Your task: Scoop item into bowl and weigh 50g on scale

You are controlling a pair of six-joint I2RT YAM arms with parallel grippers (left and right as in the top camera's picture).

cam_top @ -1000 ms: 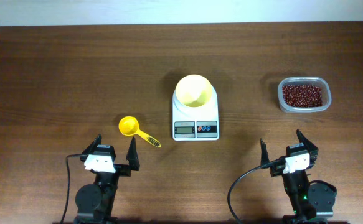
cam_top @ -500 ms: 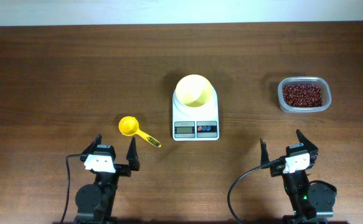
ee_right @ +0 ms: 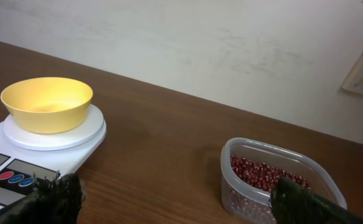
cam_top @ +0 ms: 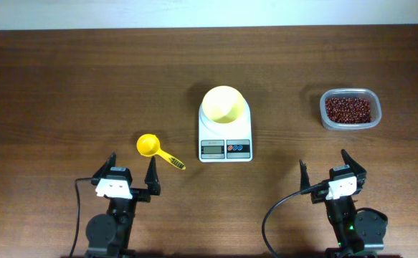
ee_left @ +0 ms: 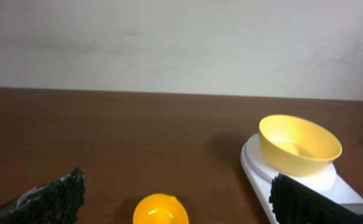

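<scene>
Lying in tub (cam_top: 350,91): beans (cam_top: 348,110), ahead and slightly right of right gripper (cam_top: 323,161).
Bowl (cam_top: 223,104): on scale (cam_top: 225,136), ahead, between both grippers.
Scoop (cam_top: 151,147): just ahead of left gripper (cam_top: 132,162), left of scale.
Jaws: both spread wide, gripping nothing.

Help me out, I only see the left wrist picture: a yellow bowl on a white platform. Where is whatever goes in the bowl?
Observer: Dark red beans lie in a clear tub on the table, off to the scale's right.
Visitor: And the yellow round thing in front?
Observer: A scoop; its short handle angles toward the near edge, nothing touching it.
Visitor: Is there another arm?
Observer: Yes, the right gripper hangs open and empty, short of the tub.
</scene>
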